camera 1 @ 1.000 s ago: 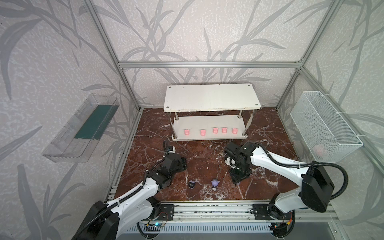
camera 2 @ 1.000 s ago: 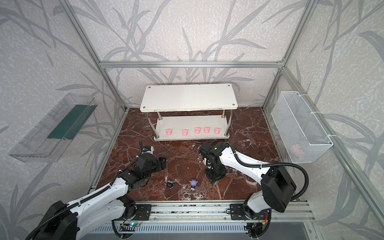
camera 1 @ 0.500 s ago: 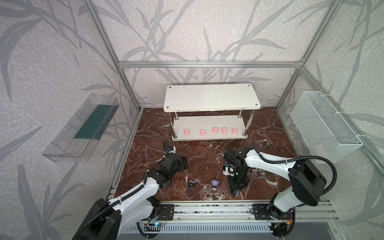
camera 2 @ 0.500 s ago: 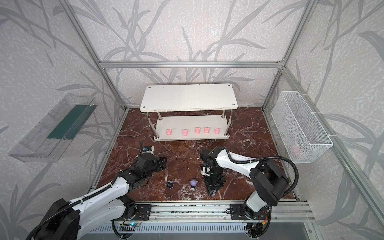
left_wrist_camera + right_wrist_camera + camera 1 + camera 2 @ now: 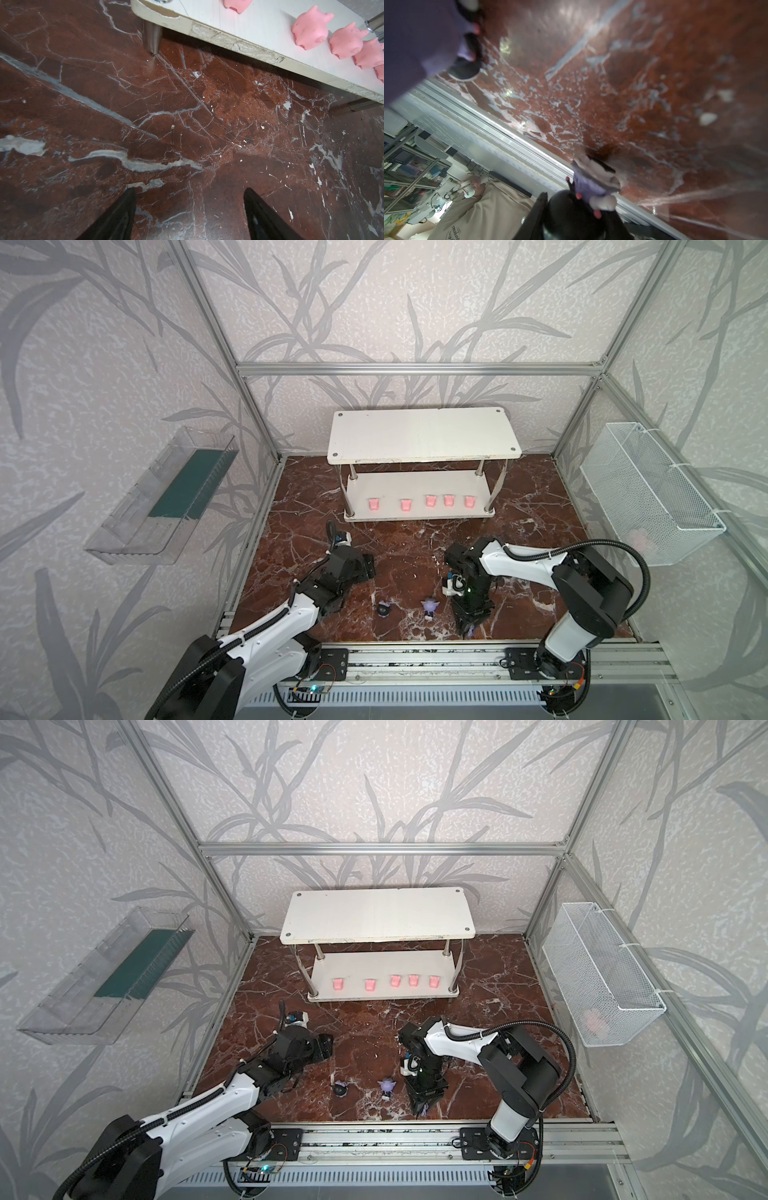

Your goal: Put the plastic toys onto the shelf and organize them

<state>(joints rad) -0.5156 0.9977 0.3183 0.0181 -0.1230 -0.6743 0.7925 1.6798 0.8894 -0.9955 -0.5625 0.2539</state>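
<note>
Right gripper (image 5: pixel 577 207) pinches the tiny black-and-lilac plastic figurine (image 5: pixel 589 182) at its very tips — likely to slip in transit; left gripper (image 5: pixel 189 190) stands wide, empty.

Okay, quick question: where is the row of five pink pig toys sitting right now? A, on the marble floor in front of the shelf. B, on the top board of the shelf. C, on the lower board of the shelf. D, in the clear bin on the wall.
C: the five pink pigs stand in a row on the lower board of the shelf, beneath its top board.
</note>
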